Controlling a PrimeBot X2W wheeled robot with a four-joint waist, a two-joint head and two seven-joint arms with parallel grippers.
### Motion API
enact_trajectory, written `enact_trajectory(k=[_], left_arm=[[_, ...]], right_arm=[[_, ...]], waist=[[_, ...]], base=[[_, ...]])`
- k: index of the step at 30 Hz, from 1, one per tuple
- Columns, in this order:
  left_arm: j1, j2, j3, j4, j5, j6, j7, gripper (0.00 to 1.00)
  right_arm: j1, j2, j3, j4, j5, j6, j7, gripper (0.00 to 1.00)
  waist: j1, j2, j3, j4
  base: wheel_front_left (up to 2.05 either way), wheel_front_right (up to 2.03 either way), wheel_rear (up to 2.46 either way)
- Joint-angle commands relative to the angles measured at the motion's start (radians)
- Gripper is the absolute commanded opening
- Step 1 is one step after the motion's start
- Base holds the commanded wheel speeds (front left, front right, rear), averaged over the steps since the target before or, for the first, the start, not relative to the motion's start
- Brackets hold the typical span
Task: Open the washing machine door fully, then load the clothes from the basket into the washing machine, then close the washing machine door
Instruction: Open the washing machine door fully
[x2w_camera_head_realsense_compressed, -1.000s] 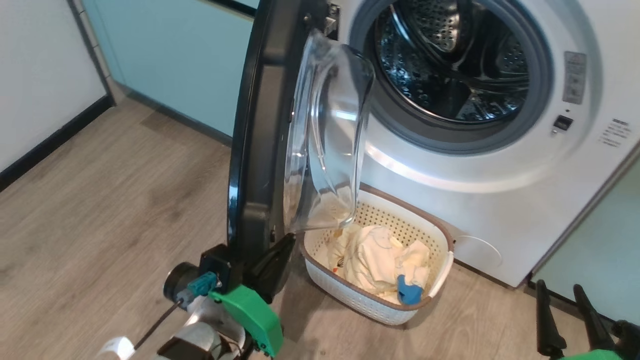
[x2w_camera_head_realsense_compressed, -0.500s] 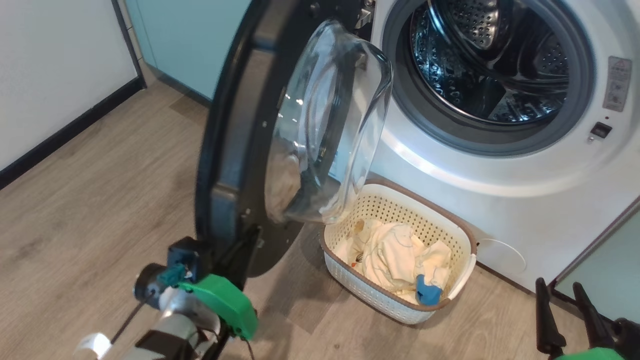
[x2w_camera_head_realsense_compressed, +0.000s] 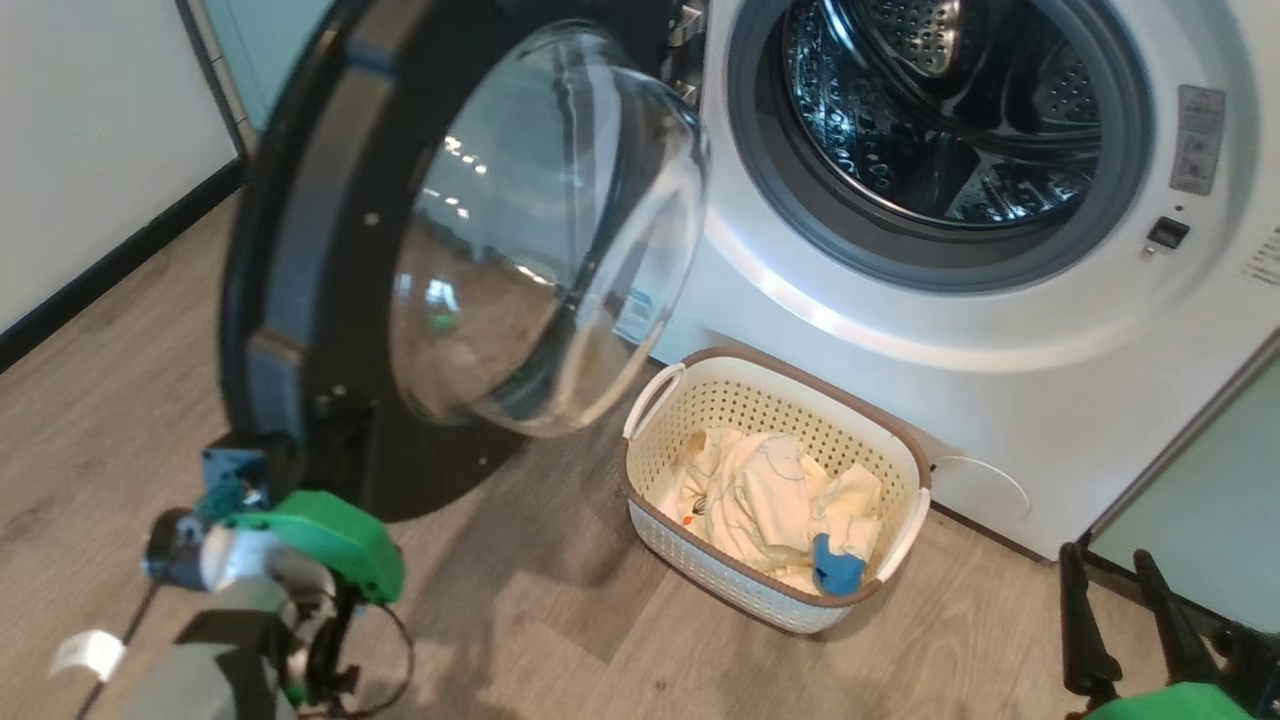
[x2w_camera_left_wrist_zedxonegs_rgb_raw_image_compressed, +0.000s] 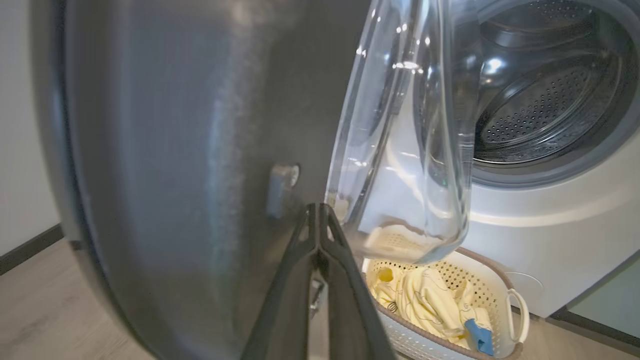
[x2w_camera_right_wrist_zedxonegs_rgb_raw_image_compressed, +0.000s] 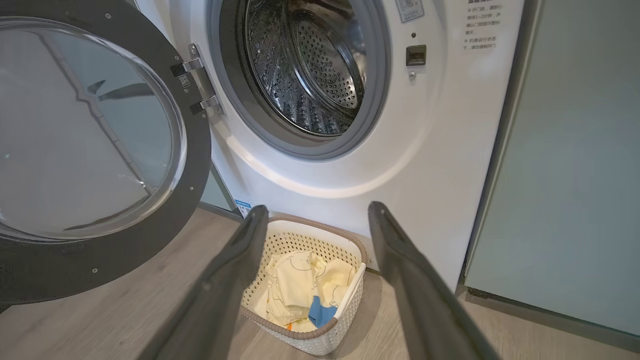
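Observation:
The washing machine stands with its steel drum exposed. The washing machine door is swung far out to the left, its inner face and glass bowl turned towards me. My left gripper is shut, its tips pressed against the door's dark inner rim near the lower edge, with nothing between the fingers. The basket sits on the floor below the opening, with the cream-yellow clothes in it. My right gripper is open and empty at the lower right, pointing towards the basket.
A pale green cabinet stands right of the washer. At the far left is a white wall with black skirting. The wooden floor runs between me and the basket. The open door stands over the floor to the left.
The door has swung further open to the left, and my left gripper has moved left with it. The head view has shifted too. The basket and right gripper have stayed put.

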Motion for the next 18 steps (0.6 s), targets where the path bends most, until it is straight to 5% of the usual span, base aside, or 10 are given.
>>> enact_trajectory(k=[1, 18], left_arm=[[-0.075, 0.049, 0.07, 0.006, -0.013, 0.003, -0.015, 0.0], [-0.181, 0.015, 0.298, 0.142, 0.042, -0.025, -0.031, 0.0]], right_arm=[[-0.057, -0.026, 0.018, -0.028, 0.002, -0.003, -0.01, 1.0], [-0.086, -0.041, 0.03, -0.031, -0.003, -0.003, -0.01, 1.0]], waist=[[0.0, 0.0, 0.004, -0.008], [0.0, 0.0, 0.064, -0.034]], base=[[0.0, 0.0, 0.0], [0.0, 0.0, 0.0]])
